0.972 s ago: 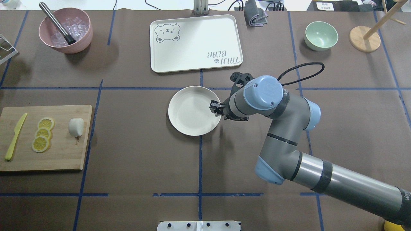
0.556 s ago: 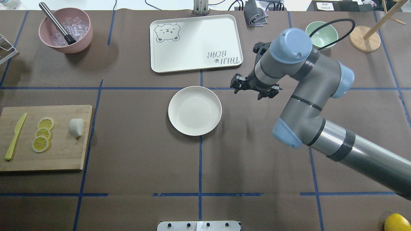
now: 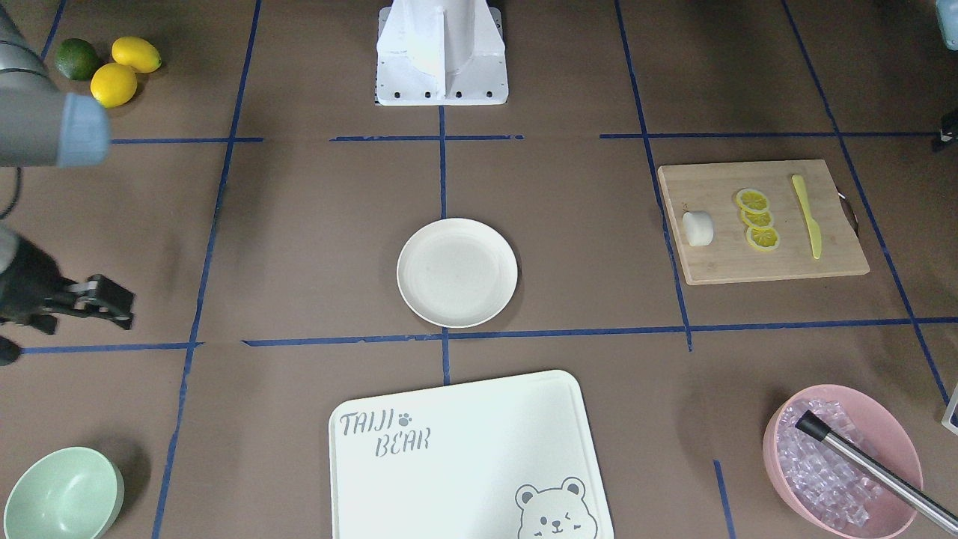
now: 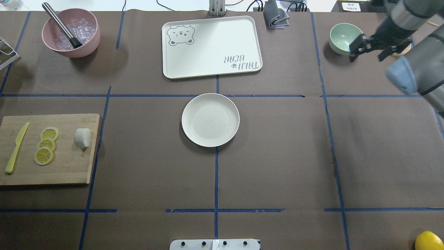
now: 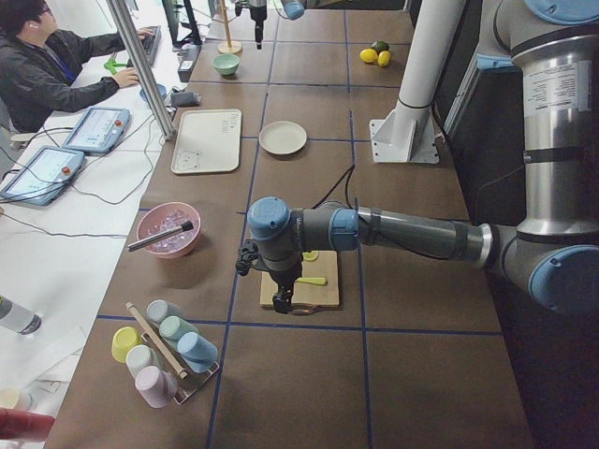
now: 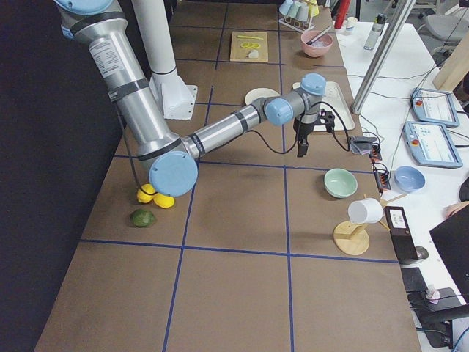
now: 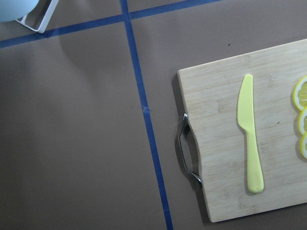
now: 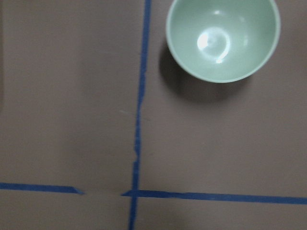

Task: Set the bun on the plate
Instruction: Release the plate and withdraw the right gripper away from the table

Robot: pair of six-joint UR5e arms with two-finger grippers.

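Observation:
The white bun [image 4: 82,137] [image 3: 697,227] lies on the right end of a wooden cutting board [image 4: 66,170], beside three lemon slices [image 4: 45,145] and a yellow knife [image 4: 15,148]. The cream plate [image 4: 210,119] [image 3: 456,272] sits bare at the table's middle. My right gripper [image 4: 369,52] [image 3: 112,303] hangs open and holds nothing at the far right, next to the mint-green bowl [image 4: 345,37] [image 8: 223,38]. My left gripper [image 5: 284,301] hovers over the board's handle end, far from the bun; it is open.
The bear-printed tray [image 4: 211,47] lies behind the plate. A pink bowl [image 4: 71,33] of ice with a metal muddler stands far left. A wooden stand [image 4: 393,41], lemons and a lime [image 3: 112,71], a cup rack [image 5: 164,351] and a seated person [image 5: 56,65] ring the table.
My right gripper left the plate's rim, rose and swung far right to the mint-green bowl. The plate stayed put, and the bun and board did not move.

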